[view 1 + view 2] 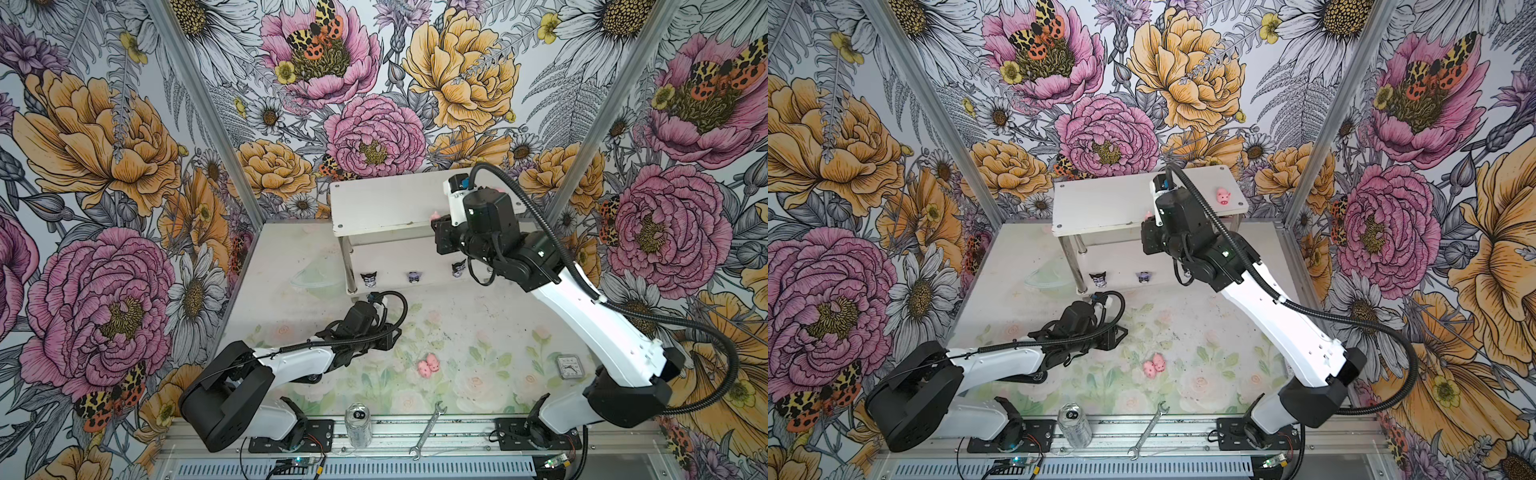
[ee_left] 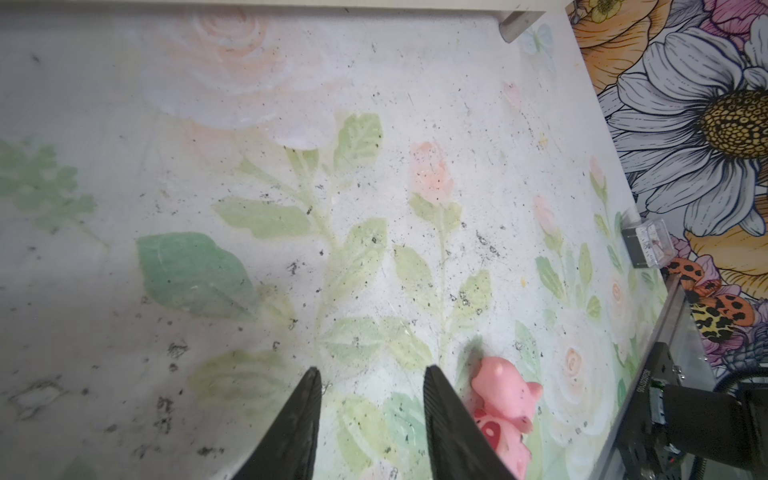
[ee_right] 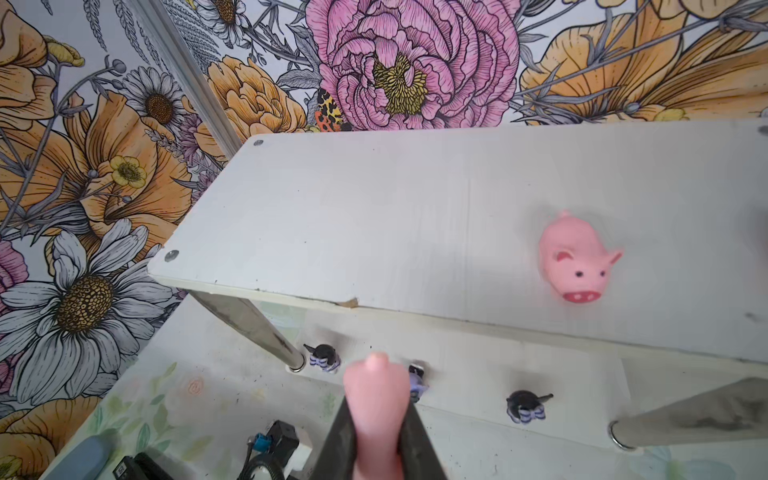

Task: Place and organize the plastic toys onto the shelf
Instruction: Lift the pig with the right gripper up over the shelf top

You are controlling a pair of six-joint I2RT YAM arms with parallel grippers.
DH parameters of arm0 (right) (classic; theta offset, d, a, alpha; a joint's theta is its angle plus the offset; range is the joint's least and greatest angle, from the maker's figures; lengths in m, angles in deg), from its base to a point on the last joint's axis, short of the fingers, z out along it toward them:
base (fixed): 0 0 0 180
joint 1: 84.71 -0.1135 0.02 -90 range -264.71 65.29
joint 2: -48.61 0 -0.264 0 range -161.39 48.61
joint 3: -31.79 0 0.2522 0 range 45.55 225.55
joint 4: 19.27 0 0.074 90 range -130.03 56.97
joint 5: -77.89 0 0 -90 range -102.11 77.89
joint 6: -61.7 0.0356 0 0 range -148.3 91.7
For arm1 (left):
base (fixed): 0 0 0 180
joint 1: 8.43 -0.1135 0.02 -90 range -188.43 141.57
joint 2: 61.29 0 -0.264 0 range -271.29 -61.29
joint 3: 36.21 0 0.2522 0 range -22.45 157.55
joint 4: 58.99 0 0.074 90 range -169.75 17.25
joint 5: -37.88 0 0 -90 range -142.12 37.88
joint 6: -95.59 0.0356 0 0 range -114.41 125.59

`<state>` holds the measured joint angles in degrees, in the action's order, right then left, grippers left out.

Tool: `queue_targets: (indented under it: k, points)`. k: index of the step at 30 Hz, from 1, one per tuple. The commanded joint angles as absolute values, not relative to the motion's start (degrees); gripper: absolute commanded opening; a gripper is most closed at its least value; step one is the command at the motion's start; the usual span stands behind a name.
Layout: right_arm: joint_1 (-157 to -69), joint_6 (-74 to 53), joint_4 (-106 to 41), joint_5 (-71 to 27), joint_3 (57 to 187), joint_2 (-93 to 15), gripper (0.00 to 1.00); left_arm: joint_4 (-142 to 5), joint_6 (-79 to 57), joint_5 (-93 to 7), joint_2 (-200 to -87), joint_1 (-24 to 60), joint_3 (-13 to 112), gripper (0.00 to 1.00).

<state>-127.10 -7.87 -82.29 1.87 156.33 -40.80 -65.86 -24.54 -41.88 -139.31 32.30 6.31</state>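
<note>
Held pig [image 3: 374,386]: being clamped between the jaws of the right gripper [image 3: 377,419], hanging at the near edge of the top tier of the shelf [image 3: 374,228]. Placed pig [image 3: 575,262]: sitting on that tier's right end. Three figurines [image 1: 413,276]: standing along the lower tier. Pair of pigs [image 1: 429,366]: lying touching on the table [image 1: 478,324]. Left gripper [image 2: 370,374]: hovering just beside them, jaws apart, empty. Step, as judged: carrying a pig to the top tier; next is calling for a reach over the board and a release beside the placed pig
</note>
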Motion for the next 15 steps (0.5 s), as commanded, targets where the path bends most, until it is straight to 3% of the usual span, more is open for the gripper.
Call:
queue_targets:
  k: [1,15]
  points:
    - [-127.33,-10.29,-85.27,4.61,163.53,-46.83,0.17,-64.29,-24.57,-41.69,-137.76,31.97,5.68,0.43]
    - [-126.97,-12.95,-88.9,15.53,179.86,-60.29,0.2,-63.87,-24.2,-41.11,-139.43,31.65,5.9,0.43]
